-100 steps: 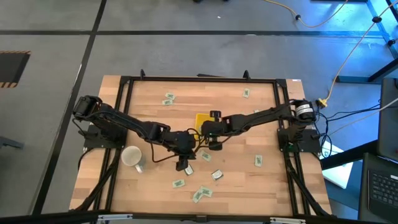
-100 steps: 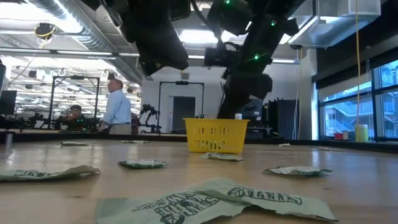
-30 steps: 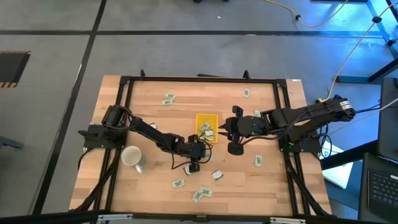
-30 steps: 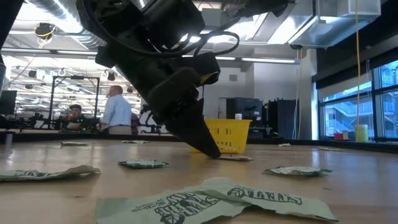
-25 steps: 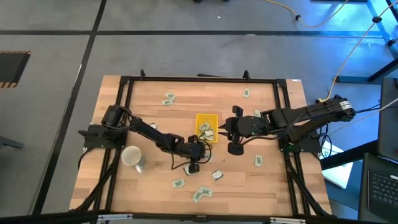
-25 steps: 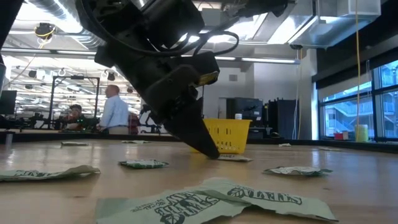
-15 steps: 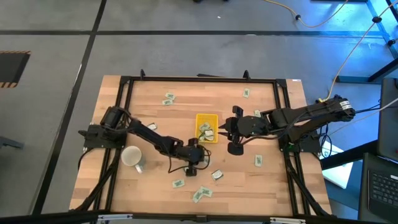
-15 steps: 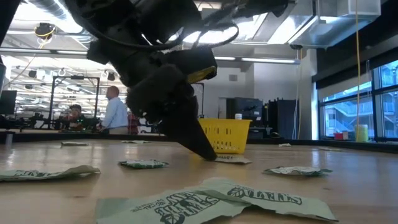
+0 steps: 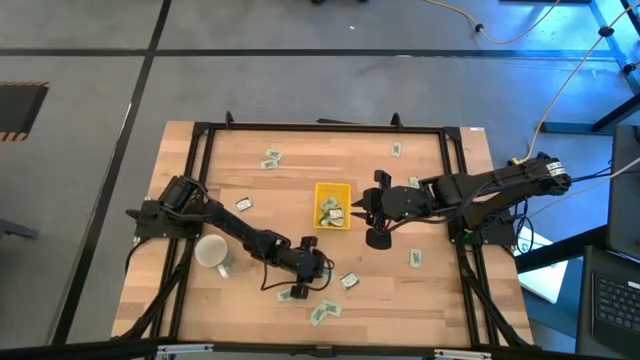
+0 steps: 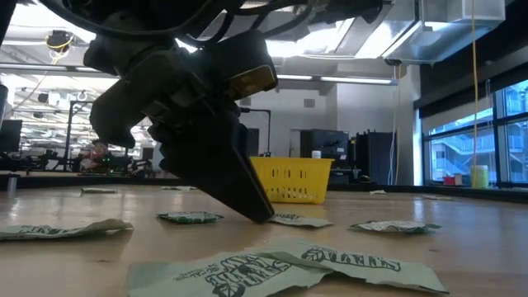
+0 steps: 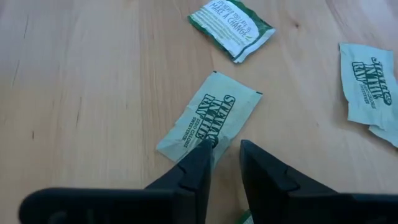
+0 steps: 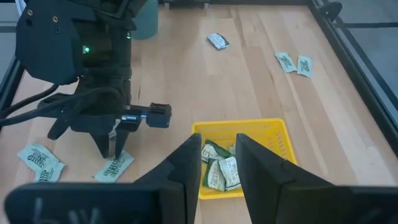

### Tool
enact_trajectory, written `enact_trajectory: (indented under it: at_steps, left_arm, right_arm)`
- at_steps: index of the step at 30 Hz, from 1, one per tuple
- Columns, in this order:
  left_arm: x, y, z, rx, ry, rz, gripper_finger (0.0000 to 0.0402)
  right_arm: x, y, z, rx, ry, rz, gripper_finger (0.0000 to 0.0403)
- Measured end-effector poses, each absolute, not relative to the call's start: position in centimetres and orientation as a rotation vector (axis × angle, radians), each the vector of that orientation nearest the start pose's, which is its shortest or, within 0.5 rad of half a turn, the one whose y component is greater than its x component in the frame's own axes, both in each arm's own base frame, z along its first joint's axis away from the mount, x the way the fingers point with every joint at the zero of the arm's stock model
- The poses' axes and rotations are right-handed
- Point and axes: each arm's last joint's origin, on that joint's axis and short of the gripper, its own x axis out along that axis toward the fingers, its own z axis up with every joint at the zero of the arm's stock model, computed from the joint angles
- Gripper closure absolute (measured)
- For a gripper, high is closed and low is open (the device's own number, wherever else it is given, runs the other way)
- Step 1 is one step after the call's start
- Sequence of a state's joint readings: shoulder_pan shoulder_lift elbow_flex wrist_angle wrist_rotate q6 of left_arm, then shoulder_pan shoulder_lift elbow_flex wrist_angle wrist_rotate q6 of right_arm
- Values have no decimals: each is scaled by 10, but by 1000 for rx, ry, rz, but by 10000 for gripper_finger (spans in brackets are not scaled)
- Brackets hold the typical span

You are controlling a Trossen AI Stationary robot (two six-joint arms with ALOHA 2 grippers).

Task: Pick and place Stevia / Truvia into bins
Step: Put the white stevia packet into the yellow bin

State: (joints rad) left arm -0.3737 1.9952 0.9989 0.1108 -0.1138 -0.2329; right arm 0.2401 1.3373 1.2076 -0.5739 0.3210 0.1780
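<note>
So the wooden table [image 9: 250, 190] has a white mug [image 9: 212, 252] at lower left. Yellow plastic tray [image 9: 332, 205] sits mid-frame, packets inside per the right wrist view. Left gripper [image 11: 224, 163] stands parted over a flat paper packet [image 11: 209, 122]; right gripper [image 12: 216, 158] open beside the tray.

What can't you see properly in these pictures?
- Low view: the left gripper fills the middle and hides part of the yellow tray and the room behind it.
- Right wrist view: its own fingers cover some packets in the tray.
- High view: print on the packets is too small to read.
- Left wrist view: the packet under the fingertips is partly covered; a grip cannot be told.
</note>
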Motion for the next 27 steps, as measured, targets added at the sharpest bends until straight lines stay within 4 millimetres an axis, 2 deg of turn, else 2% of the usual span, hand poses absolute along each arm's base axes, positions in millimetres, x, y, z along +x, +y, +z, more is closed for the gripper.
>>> enact_trajectory:
  at_steps: [16,27]
  left_arm:
    - [349,-132,93,60,887,-99,378]
    - [349,-145,93,169,791,-100,339]
  right_arm:
    - [274,58,324,-34,700,-140,301]
    - [274,58,324,-35,703,-140,301]
